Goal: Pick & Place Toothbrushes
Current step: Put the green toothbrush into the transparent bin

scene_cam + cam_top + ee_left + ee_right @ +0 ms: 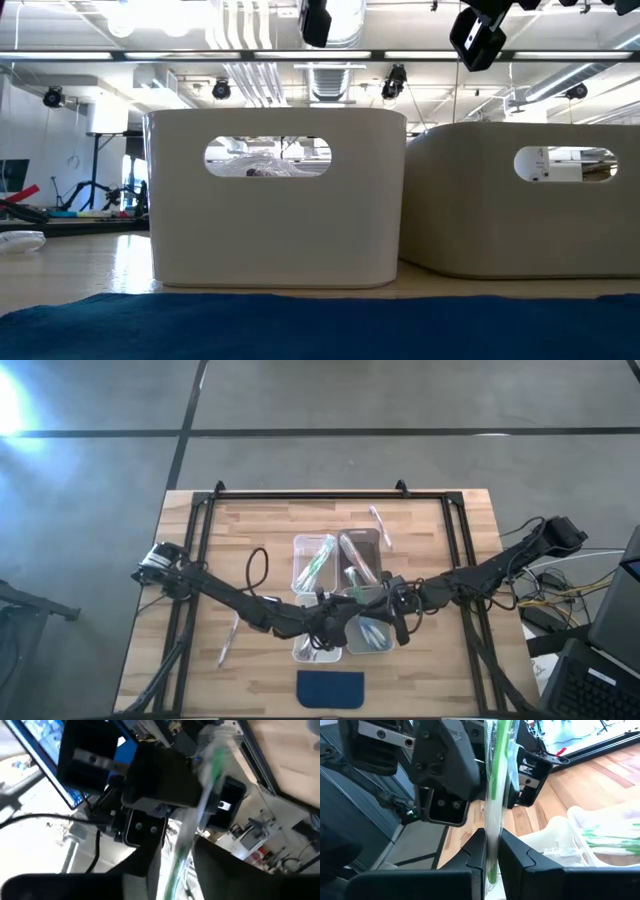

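Handover over near bins, desk centre. Green toothbrush pinched upright in right gripper, jaws closed on it. Left gripper just beside, jaws part open around same brush. Advice: left jaws to be fully released before withdrawal, brush kept vertical. No legible writing seen.

In the high view, the clear rectangular plastic bins nearest the dark blue flat pad are largely covered by both dark arms. The contents appear only as thin streaks — too small to count. In the low view, both arms are cut off at the upper edge. In the left wrist view, the green-accented clear toothbrush is blurred; its bristle end cannot be made out.
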{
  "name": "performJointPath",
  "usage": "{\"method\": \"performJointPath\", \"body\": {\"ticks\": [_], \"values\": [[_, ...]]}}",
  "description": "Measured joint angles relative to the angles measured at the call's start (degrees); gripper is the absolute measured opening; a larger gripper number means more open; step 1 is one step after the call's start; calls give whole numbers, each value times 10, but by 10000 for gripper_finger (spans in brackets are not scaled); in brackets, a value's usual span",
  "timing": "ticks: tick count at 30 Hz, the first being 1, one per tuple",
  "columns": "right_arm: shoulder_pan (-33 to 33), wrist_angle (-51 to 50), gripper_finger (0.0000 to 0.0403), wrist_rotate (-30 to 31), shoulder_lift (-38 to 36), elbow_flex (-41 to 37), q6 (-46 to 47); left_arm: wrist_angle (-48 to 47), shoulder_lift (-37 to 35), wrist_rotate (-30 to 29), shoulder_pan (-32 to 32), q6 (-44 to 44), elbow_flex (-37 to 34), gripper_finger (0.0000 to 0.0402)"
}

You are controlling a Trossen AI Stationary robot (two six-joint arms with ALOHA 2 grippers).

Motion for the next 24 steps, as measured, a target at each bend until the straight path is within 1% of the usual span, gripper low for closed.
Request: {"method": "performJointPath", "body": {"ticks": [5,8,10,12,15,18,19,21,24], "values": [[0,-8,24,1,-14,0,-21,7,-3,-6,-7,-56,5,152],[0,-37,24,24,-36,0,-37,7,-9,-20,-19,-144,5,167],[0,-65,24,44,-55,0,-42,5,-16,-49,-28,-213,5,170],[0,-95,24,61,-75,0,-44,-5,-26,-80,-38,-309,5,171],[2,-115,24,71,-101,-3,-65,-26,-41,-124,-49,-489,5,172],[2,-117,23,72,-114,-7,-98,-103,-66,-144,-50,-679,5,172],[2,-116,23,74,-115,-8,-117,-136,-75,-139,-46,-745,5,172],[2,-116,23,76,-112,-11,-144,-201,-94,-108,-34,-868,4,172],[2,-103,23,76,-96,-14,-174,-282,-125,-58,-12,-1017,4,172]]}}
